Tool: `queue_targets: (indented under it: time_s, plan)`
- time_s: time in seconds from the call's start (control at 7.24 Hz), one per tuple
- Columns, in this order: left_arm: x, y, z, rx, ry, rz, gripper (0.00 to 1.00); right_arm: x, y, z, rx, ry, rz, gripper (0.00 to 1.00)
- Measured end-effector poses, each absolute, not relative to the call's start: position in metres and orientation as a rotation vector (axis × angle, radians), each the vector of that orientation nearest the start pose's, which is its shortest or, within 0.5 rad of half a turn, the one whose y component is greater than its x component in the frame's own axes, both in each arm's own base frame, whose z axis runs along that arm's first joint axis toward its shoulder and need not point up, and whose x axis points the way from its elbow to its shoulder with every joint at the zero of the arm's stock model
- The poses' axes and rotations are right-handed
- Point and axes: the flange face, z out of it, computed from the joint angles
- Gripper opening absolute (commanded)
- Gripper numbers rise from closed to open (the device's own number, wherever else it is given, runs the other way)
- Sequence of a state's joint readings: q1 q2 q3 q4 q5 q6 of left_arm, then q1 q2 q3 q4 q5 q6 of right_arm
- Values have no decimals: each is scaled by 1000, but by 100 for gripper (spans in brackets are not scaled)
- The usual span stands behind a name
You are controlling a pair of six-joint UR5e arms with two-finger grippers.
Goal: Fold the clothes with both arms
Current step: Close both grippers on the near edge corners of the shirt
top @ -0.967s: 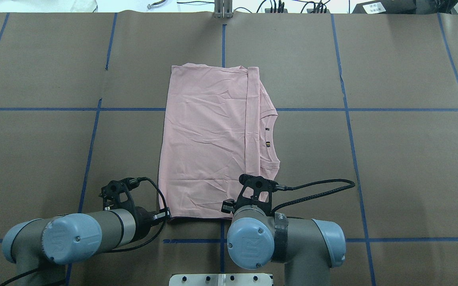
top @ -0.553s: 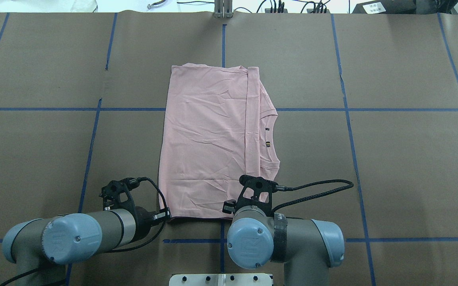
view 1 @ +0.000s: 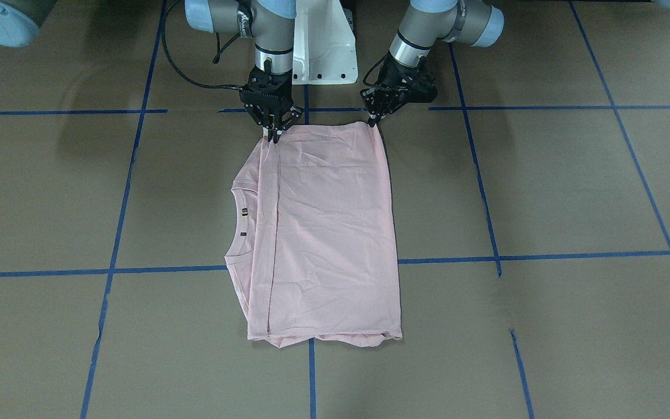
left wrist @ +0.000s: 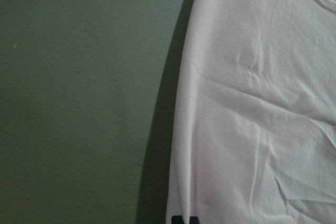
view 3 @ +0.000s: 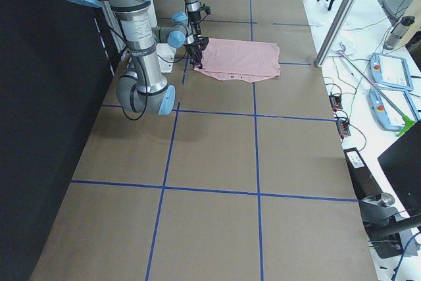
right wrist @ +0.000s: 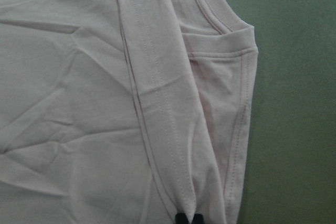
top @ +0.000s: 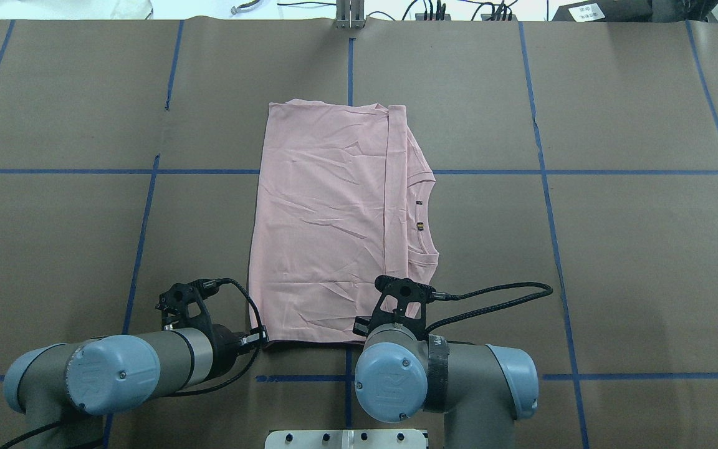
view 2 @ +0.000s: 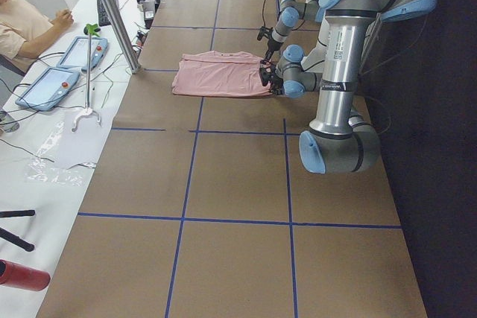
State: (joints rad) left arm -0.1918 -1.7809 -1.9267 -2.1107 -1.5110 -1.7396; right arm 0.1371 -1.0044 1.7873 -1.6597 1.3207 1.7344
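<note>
Neatly folded T-shirt (view 1: 329,233) on table (view 1: 544,192), left gripper (view 1: 373,121), right gripper (view 1: 273,136) pinching corners

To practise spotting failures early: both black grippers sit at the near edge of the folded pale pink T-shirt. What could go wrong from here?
1. The black two-finger right gripper pinches where the pale pink fabric T-shirt has stacked layers; it may lift only some.
2. The black two-finger left gripper holds just the corner tip, so cloth might slip out.
3. The far hem is uneven; a further fold could come out skewed.
</note>
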Motion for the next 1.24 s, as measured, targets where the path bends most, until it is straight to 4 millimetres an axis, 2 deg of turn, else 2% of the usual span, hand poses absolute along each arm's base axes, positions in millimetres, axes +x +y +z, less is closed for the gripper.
queue_targets:
  time_s: [0.14,0.28,0.41,0.83,1.11,1.24]
  plan:
    - [517,-242,323,67,1112,-356,0,-616,-244,255,231,-697,371,22]
    - [517,-242,323,67,1111,-356,0,-615,-243,254,226,-699,365,78]
    - [516,-242,324,67,1111,-356,0,-614,-242,254,224,-699,354,100]
    - [517,-242,325,67,1108,-356,0,-612,-243,256,241,-690,307,100]
    - [517,-242,325,67,1108,-356,0,-612,-244,259,244,-684,299,90]
    - [517,-242,325,67,1108,-356,0,-613,-244,261,245,-680,298,89]
